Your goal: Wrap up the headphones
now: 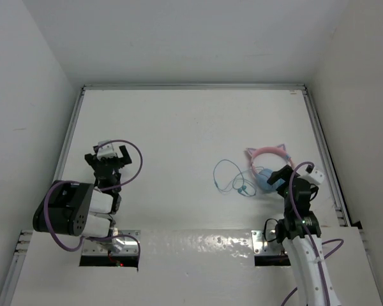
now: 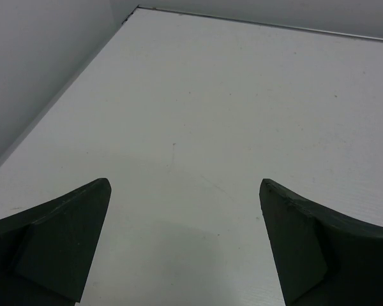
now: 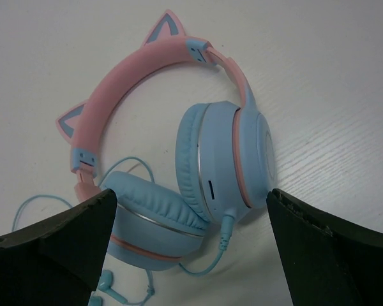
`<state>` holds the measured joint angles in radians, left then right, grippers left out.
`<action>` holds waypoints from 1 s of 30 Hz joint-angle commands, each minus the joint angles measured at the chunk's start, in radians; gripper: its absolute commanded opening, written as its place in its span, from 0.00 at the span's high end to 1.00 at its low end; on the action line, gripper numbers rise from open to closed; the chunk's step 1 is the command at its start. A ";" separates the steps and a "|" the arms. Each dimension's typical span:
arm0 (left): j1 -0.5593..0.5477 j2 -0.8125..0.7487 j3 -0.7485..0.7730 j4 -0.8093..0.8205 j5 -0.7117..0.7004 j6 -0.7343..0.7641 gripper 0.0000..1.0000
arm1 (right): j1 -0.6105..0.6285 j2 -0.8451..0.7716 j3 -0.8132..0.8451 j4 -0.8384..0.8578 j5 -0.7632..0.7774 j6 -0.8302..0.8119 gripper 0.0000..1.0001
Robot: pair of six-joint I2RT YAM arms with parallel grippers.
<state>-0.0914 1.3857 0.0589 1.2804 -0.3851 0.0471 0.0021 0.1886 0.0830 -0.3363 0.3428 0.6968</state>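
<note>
The right pincer (image 3: 191, 192) gapes wide, straddling the headphones (image 3: 147, 70) and gripping nothing. The left pincer (image 2: 185, 185) is spread wide too, empty above the counter (image 2: 230, 83).

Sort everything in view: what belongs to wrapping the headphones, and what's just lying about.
For the job: headphones; their teal cable; right gripper, open by them; left gripper, open, far off.
Just there: purple robot cables; table.
</note>
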 commanded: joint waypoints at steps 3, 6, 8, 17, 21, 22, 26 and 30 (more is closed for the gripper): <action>-0.007 0.009 0.010 0.060 -0.008 -0.009 0.00 | 0.001 0.101 0.078 -0.018 0.016 -0.016 0.01; -0.005 0.010 -0.005 0.085 0.093 0.026 0.00 | 0.001 0.217 0.148 -0.027 -0.014 -0.036 0.16; -0.001 -0.032 -0.039 0.181 0.188 0.098 0.00 | 0.001 0.285 0.220 -0.035 -0.060 -0.074 0.39; -0.033 -0.117 0.852 -1.416 0.975 0.649 0.00 | 0.001 0.699 0.431 -0.153 -0.012 -0.069 0.01; -0.047 -0.122 0.874 -1.377 0.836 0.592 0.00 | 0.001 0.782 0.440 -0.126 0.039 -0.040 0.03; -0.047 -0.126 0.886 -1.392 0.841 0.605 0.00 | 0.001 0.791 0.443 -0.119 0.053 -0.039 0.04; -0.048 -0.126 0.941 -1.507 0.882 0.577 0.00 | 0.001 0.869 0.457 -0.119 0.165 -0.056 0.08; -0.062 -0.126 1.013 -1.686 0.992 0.658 0.05 | 0.001 0.956 0.457 -0.084 0.171 -0.115 0.37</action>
<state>-0.1352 1.2720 0.9848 -0.2520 0.4988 0.6384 0.0032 1.0924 0.5320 -0.4404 0.4606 0.6193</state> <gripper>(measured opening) 0.969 0.690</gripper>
